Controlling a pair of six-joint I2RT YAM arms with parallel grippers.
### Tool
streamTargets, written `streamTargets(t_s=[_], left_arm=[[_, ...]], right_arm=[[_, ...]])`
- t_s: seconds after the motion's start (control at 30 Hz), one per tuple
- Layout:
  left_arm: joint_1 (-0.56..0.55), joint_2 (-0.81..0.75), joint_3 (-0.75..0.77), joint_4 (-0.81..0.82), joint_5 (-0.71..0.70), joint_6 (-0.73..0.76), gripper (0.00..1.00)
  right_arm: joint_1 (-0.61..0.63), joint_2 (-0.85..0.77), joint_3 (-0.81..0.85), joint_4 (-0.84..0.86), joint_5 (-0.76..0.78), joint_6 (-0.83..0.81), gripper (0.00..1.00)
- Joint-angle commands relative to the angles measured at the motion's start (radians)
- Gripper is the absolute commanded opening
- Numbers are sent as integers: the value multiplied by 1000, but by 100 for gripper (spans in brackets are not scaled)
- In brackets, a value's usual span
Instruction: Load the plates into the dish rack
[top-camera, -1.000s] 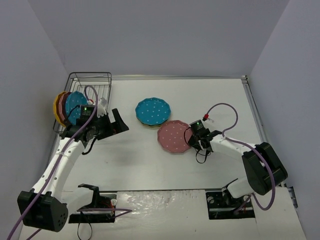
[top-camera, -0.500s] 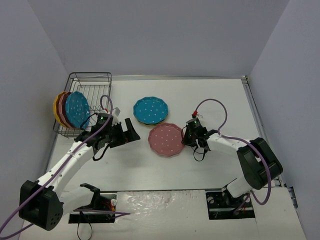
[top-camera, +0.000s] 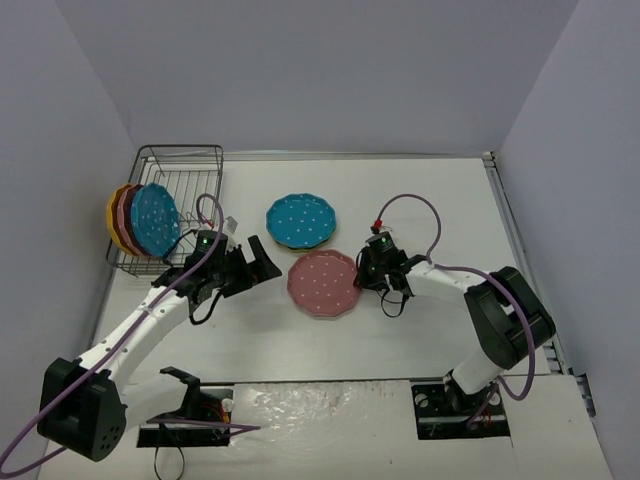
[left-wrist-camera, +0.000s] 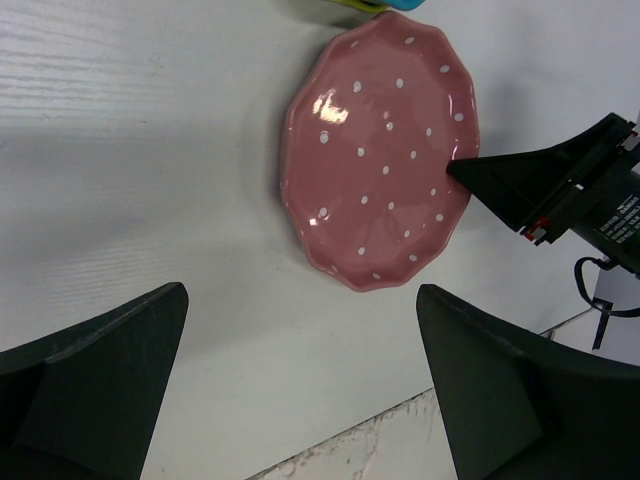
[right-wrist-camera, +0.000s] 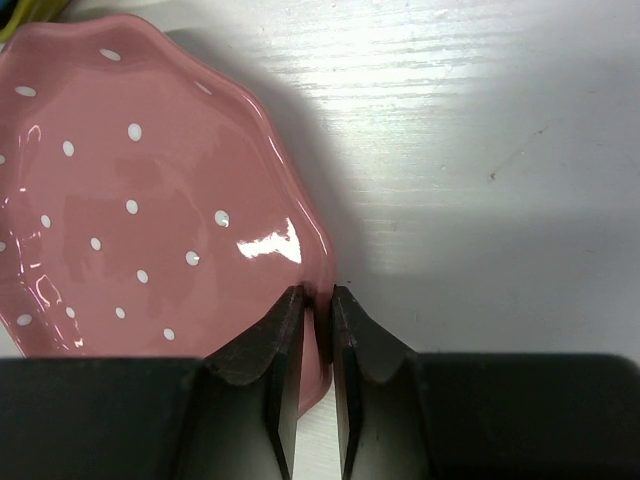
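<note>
The pink plate (right-wrist-camera: 130, 220) lay on the white table (top-camera: 420, 200), its rim pinched by the right gripper (right-wrist-camera: 316, 325); the left gripper (top-camera: 265, 258) hovered nearby, spread wide.

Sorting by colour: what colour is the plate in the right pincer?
The plate is pink, white-dotted; right wrist view.

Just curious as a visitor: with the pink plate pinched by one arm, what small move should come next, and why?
Likely, the left tool eases forward onto the near rim of the pink plate: it faces the plate wide open, the right tool pinches the opposite rim, and the dish rack sits on the left side.
</note>
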Motion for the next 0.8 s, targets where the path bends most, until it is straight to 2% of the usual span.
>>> streamTargets(t_s=[0.0,0.07,0.13,0.43,0.77], left_arm=[[-20,23,12,127,-1,-49,97],[-23,33,2,142,-1,-56,97],[-25,40,-9,161,-1,-61,97],[-27,45,-88,221,-1,-146,97],[-27,15,-181,243,-27,-295,97]], right_arm=[[23,124,-44,-168,-45,-38,14],[23,139,-46,-135,-52,-39,4],[23,136,-51,-131,-67,-36,0],[16,52,-27,-130,-278,62,0],[17,43,16,-102,-389,195,0]])
